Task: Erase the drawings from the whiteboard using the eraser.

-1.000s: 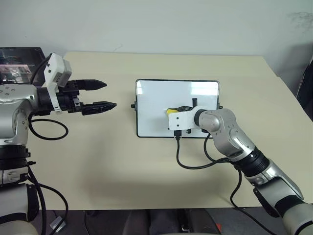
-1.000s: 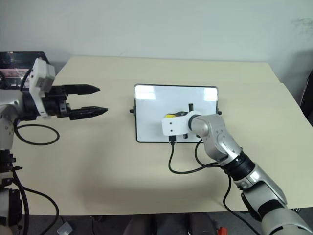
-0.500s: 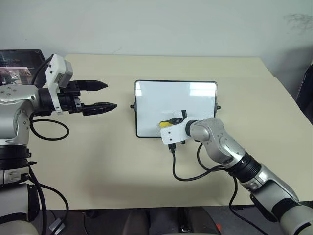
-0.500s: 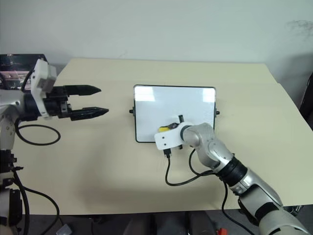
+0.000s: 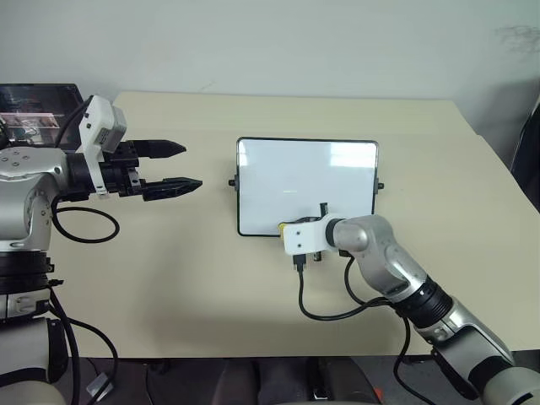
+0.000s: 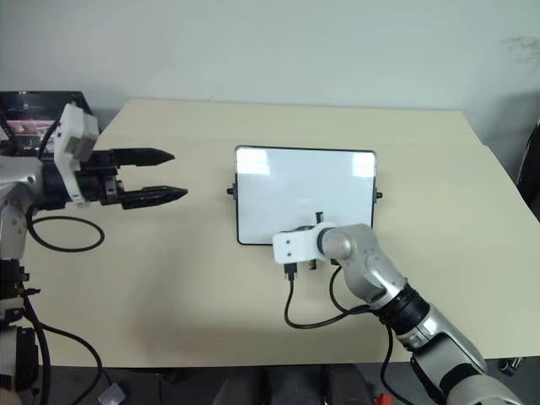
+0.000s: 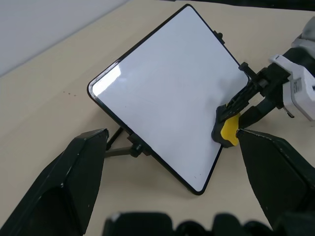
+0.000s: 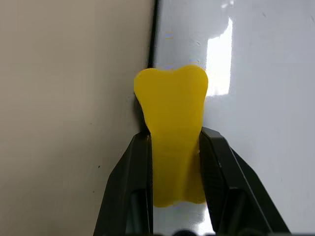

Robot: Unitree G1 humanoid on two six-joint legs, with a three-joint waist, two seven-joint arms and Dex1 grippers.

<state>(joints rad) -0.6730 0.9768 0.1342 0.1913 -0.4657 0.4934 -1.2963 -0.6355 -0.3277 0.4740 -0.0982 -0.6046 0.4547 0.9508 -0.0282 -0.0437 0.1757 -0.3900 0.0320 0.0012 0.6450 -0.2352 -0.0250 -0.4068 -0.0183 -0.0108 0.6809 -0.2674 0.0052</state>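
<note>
Whiteboard stands tilted near the middle of the beige desk, its white face looking clean. At its near edge, the right tool pinches the yellow eraser between its two black fingers, the block sitting right on the board's black frame. Off to the left, well apart from the board, the left tool hangs above the desk with its fingers spread and nothing between them.

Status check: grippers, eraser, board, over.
Right gripper shut on the eraser at the whiteboard's near edge. Left gripper open, off to the board's side. Board face looks clean. Nothing in the way.
</note>
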